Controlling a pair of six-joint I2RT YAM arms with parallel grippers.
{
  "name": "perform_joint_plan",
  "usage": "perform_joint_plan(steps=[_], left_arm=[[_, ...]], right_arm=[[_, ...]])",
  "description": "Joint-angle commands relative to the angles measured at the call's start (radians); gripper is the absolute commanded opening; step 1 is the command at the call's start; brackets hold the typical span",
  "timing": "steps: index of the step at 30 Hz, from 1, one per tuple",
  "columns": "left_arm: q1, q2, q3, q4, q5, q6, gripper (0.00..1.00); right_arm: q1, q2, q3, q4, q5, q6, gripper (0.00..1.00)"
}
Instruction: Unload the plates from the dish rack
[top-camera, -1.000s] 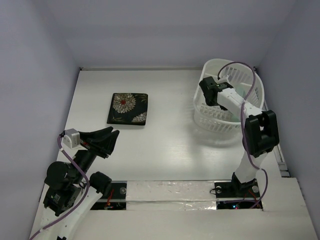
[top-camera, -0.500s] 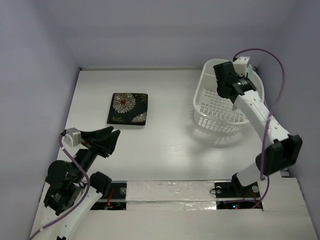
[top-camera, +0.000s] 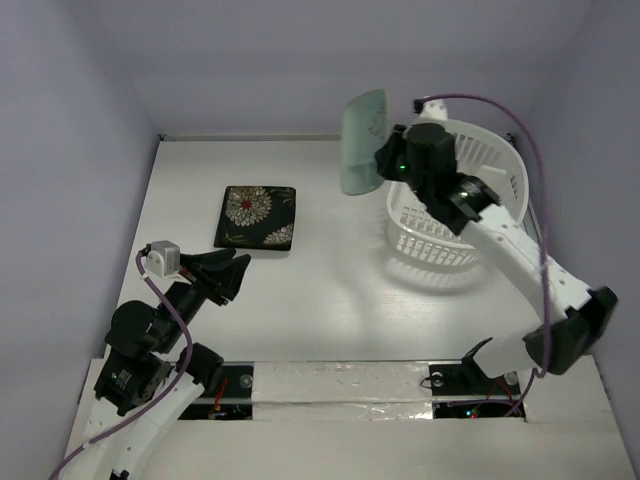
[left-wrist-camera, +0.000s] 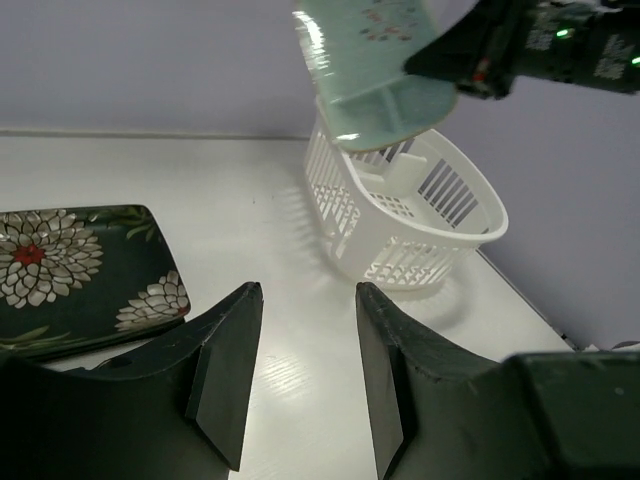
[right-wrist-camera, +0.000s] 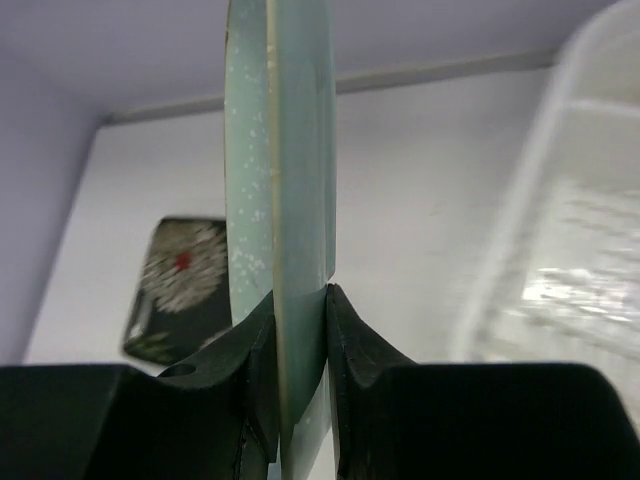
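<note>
- Top view: the right gripper (top-camera: 386, 160) holds the mint-green plate (top-camera: 360, 140) upright in the air, just left of the dish rack (top-camera: 430, 240). A flowered black plate (top-camera: 256, 216) lies on the worktop (top-camera: 320, 290).
- Left wrist view: the left gripper (left-wrist-camera: 300, 370) hangs part-open and empty.
- Right wrist view: both jaws clamp the plate's edge. You are likely mid-carry; next, lay it flat, then release.

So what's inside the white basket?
Only its grid floor shows in the basket. The right arm covers part, so something could hide there. The mint plate is held up, out of it.
</note>
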Motion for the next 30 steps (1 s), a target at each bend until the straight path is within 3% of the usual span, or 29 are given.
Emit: perform_joint_plan(steps=[1,13,19,25,30], left_arm=[[-0.006,0.029,-0.007,0.037,-0.018,-0.011,0.39],[0.003,0.046,-0.007,0.031,-0.057,-0.02,0.4],[0.014,0.066,-0.006,0.031,-0.057,-0.02,0.4],[0.023,0.072,-0.007,0.034,-0.052,-0.018,0.4],[0.041,0.077,-0.007,0.039,-0.04,-0.015,0.4]], right_arm=[[0.056,0.13,-0.026,0.366,-0.246,0.179,0.0],[0.2,0.558,0.063,0.738,-0.386,0.503,0.0],[0.21,0.668,0.086,0.784,-0.409,0.575,0.0],[0.21,0.693,0.057,0.829,-0.416,0.595,0.0],[0.219,0.505,-0.035,0.835,-0.412,0.483,0.0]])
